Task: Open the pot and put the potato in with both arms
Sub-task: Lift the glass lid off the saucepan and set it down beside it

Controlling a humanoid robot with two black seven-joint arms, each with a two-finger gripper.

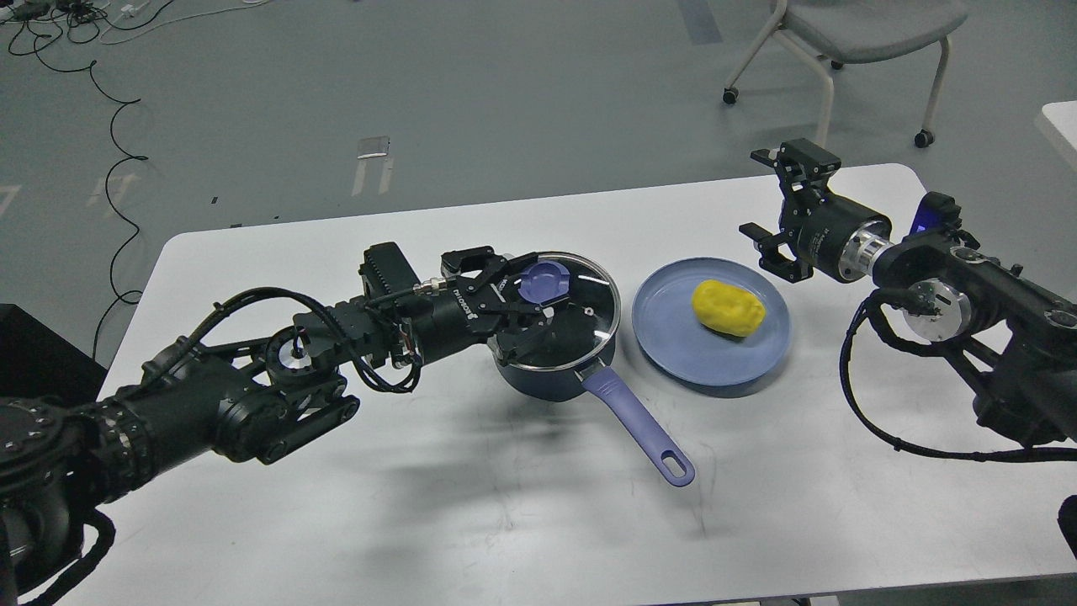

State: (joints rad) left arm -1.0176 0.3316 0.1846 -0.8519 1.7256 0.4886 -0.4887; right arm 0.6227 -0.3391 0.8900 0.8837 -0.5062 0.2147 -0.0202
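A dark blue pot [543,380] with a purple handle [639,431] stands mid-table. Its glass lid [580,324] sits on it, slightly tilted. My left gripper [532,293] comes in from the left and is shut on the lid's purple knob [543,284]. A yellow potato [728,307] lies on a blue plate [673,341] right of the pot. My right gripper [756,194] is open and empty, hovering above the table just beyond the plate's far right rim.
The white table [471,522] ends close behind the right gripper. A grey wheeled chair [850,34] stands on the floor beyond the table's far right corner. Cables [109,135] lie on the floor at far left.
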